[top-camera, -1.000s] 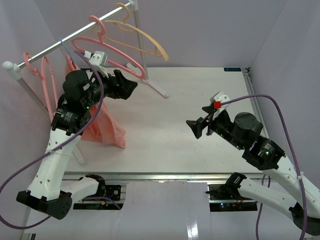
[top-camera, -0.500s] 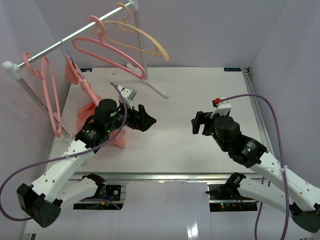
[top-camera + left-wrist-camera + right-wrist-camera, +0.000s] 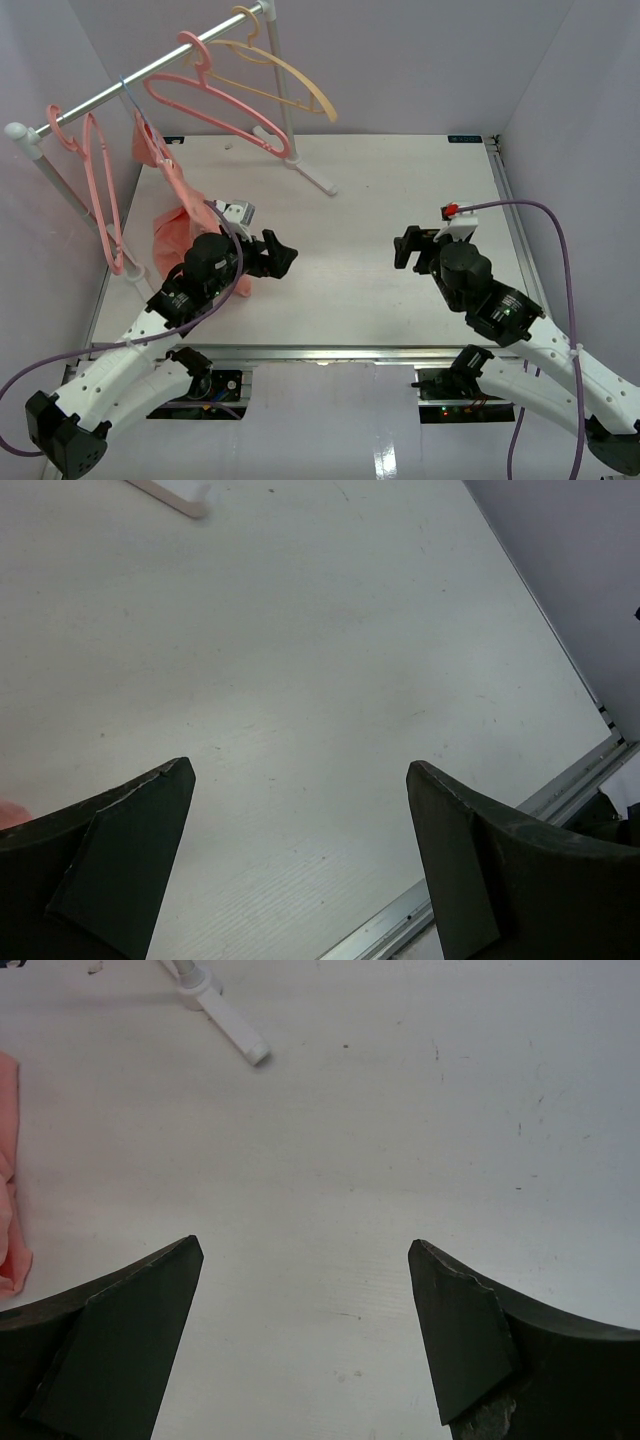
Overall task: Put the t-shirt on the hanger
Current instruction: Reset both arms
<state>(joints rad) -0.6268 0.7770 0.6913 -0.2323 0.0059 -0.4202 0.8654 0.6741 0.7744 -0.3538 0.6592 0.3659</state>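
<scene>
**Desk:** So, is the t-shirt [image 3: 170, 228] on the hanger [image 3: 135, 105] or not?

**Photographer:** It looks so. The salmon-pink cloth hangs from the metal rail [image 3: 160, 64] over the table's [image 3: 400, 180] left edge. The thin light-blue wire shows just above its top. It droops in a bunch and its lower folds reach the tabletop near the left arm.

**Desk:** And the grippers?

**Photographer:** Both are empty. The left gripper [image 3: 288, 258] is spread wide over bare table toward the near edge, just beside the shirt but not touching it. The right gripper [image 3: 399, 250] is equally wide, well apart on the right half, facing the rack's white foot [image 3: 225, 1025].

**Desk:** What's left to do?

**Photographer:** Little, I'd judge. I can't tell whether both shoulders sit on the wire; the cloth is too crumpled to say. It may need straightening. The thick pink hangers [image 3: 225, 105] and the pale orange hanger [image 3: 295, 78] carry nothing.
</scene>
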